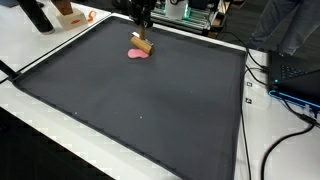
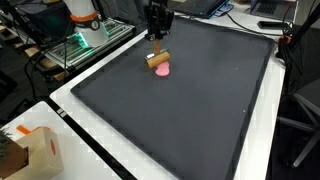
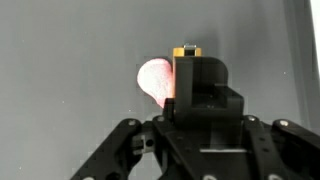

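Exterior view, mat seen lengthwise: the gripper (image 1: pixel 143 35) comes down from 12 o'clock over the far part of the black mat (image 1: pixel 140 110); below it sits the wooden roller (image 1: pixel 143 44), tilted; the pink piece (image 1: pixel 138 55) lies at 7 o'clock of the roller, touching or just beside it; which of the two cannot be told. The mat covers most of the white table (image 1: pixel 30 130); cables (image 1: pixel 275 85) run off at 3 o'clock.

Exterior view, mat seen cornerwise: the gripper (image 2: pixel 157 45) stands upright over the roller (image 2: pixel 157 60); the pink piece (image 2: pixel 164 70) is at 4 o'clock of the roller; a cardboard box (image 2: pixel 30 150) stands on the table (image 2: pixel 85 125) at 8 o'clock, well apart from the mat (image 2: pixel 190 110).

Wrist view: the fingers stand apart with the roller between them; the tan end of the roller (image 3: pixel 187 50) shows at the gripper (image 3: pixel 190 58) tip; the jaws appear closed on the roller. The pink piece (image 3: pixel 153 80) lies at 8 o'clock of the roller's end, on bare mat (image 3: pixel 70 60).

Step in hand, as judged: the roller is gripped low at the mat, next to the pink piece; whether it bears on the mat is unclear. Any further move calls for a firm hold and clearance from the pink piece.

Count: one gripper; one roller; one pink piece; one mat; one box.
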Motion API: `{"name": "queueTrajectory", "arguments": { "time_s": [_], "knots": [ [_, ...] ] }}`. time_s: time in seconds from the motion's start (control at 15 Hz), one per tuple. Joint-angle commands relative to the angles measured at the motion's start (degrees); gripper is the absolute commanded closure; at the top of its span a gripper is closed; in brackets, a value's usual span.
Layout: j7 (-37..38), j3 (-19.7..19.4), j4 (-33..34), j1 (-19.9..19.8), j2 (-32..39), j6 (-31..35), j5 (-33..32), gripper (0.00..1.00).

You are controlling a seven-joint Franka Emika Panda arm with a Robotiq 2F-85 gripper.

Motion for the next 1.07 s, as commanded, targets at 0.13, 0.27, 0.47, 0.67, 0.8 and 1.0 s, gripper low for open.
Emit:
{"name": "queueTrajectory", "arguments": {
  "time_s": [0.13, 0.27, 0.47, 0.67, 0.8, 1.0],
  "knots": [
    [-0.9, -0.2, -0.1, -1.1, 2.4, 3.8, -1.9, 0.76],
    [-0.7, -0.2, 0.2, -1.2, 3.3, 4.5, -2.5, 0.76],
    [-1.2, -0.3, 1.0, -1.3, 5.2, 4.5, -2.1, 0.76],
    [-1.1, -0.4, 1.8, -1.5, 6.9, 5.0, -1.9, 0.76],
    [-1.2, -0.5, 2.0, -1.6, 7.5, 6.2, -1.9, 0.76],
    [-1.5, -0.7, 2.1, -2.0, 8.2, 7.4, -2.1, 0.76]
  ]
}}
